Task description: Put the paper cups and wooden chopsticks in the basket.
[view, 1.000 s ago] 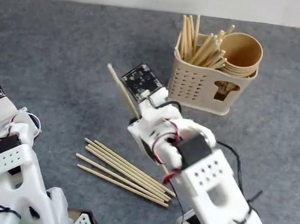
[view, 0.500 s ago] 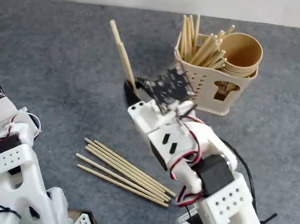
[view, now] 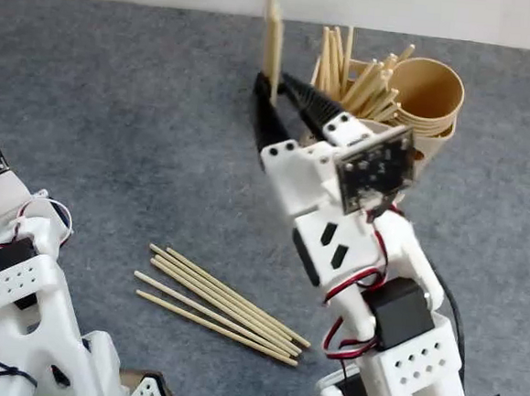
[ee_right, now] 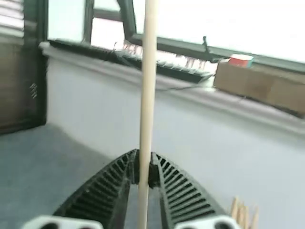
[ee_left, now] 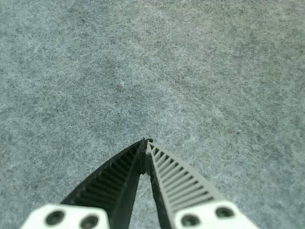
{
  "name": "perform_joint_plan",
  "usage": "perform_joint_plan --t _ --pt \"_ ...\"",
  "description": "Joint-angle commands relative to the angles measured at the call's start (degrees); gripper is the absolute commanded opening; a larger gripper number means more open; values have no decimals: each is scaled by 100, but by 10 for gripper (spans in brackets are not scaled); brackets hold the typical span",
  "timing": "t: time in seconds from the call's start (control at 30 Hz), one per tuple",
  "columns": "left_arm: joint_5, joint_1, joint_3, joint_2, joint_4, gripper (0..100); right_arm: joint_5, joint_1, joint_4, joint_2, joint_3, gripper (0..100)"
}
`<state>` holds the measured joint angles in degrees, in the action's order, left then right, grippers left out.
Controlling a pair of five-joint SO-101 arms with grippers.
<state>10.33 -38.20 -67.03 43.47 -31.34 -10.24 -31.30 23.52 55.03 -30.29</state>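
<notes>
Holding one chopstick (view: 272, 33) upright, the right gripper (view: 272, 81) has its jaws pinched tight on the stick's lower part; most of the stick pokes up above the tips. The right wrist view confirms it: both fingers (ee_right: 167, 177) are pressed flat against the stick, no gap. It sits up off the mat (view: 116, 104) near the far edge, just beside the basket (view: 430, 161) on its left side and not over the opening yet.

Basket is at the far edge, right of centre. Inside it:
- stack of cups (view: 429, 92) in the right part
- bunch of sticks (view: 361, 82) standing in the left part, leaning every which way

Cups look done, as I see none loose on the mat. Sticks are partly done.

Left to do:
- drop the held stick in. It needs to shift right over the basket and go down end first.
- loose sticks (view: 224, 305), several of them, lying flat in a rough bundle mid-mat toward the near edge, between the two arms.

Left gripper (ee_left: 145, 143) is parked low over bare mat by the left edge, about halfway up, jaws closed tip to tip, nothing in them.

Guess: well past halfway, only stick runs remaining.
</notes>
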Motion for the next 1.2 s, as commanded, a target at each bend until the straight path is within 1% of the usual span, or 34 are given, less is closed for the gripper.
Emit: perform_joint_plan --t 0.0,0.17,0.4,0.53,0.73,0.93,1.1,1.17 --pt "-18 84 48 101 105 8 18 330 -593 119 224 5" --pt "-18 84 48 101 105 8 18 857 -1253 -57 233 5" --pt "-18 84 48 101 105 8 53 1534 -1974 -1068 259 5" --pt "-18 92 48 101 105 8 53 1763 -2396 -1675 277 5" --pt "-18 101 48 101 105 8 53 1982 -2765 -2299 295 5" --pt "-18 110 48 101 105 8 53 2026 -2774 -2589 242 15" --pt "-18 110 48 101 105 8 62 1991 -2668 -2413 242 149" --pt "-18 110 48 101 105 8 62 1974 -2299 -2220 277 146"
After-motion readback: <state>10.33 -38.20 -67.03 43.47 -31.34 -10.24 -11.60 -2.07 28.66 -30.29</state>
